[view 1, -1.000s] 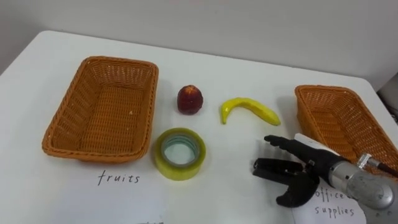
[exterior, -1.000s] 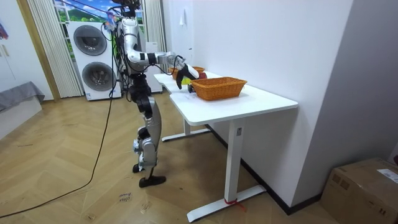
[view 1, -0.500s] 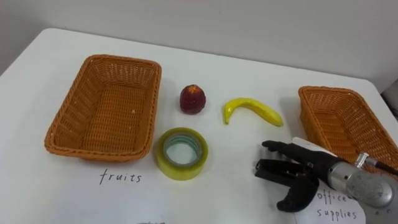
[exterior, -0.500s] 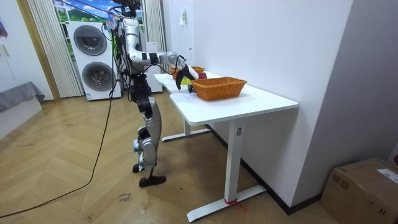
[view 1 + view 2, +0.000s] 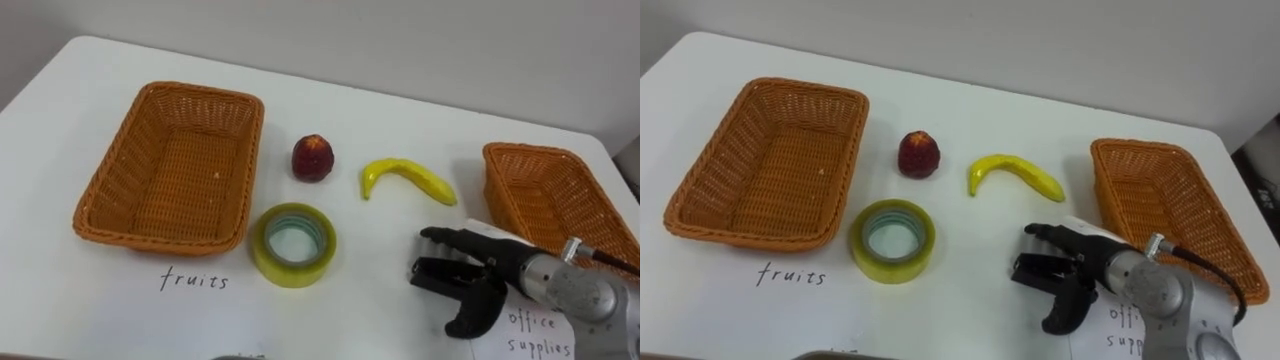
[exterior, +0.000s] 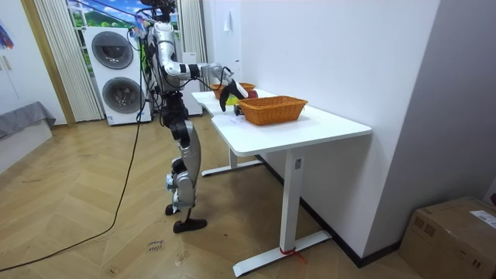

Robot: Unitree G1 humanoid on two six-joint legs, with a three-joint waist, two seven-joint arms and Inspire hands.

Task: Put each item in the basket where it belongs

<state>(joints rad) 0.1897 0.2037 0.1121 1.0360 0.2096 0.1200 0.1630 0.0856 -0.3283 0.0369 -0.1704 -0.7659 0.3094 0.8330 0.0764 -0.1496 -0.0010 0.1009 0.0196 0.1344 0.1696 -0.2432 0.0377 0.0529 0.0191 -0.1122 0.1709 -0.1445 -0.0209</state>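
Wicker, orange: the left basket (image 5: 110, 170) lies far left of the right hand (image 5: 490, 272), on the white table (image 5: 400, 110). The handwritten label "fruits" (image 5: 194, 282) sits at its near edge. A yellow tape roll (image 5: 262, 250) lies flat, left of the hand and well apart from it. A dark red fruit (image 5: 312, 158) sits beyond the roll. A yellow curved banana (image 5: 410, 172) lies just beyond the fingers, not touching. The hand hovers with fingers spread and thumb hanging, holding nothing. A paper (image 5: 535, 330) under the wrist reads "office supplies". The second basket (image 5: 545, 200) is just right of the hand.
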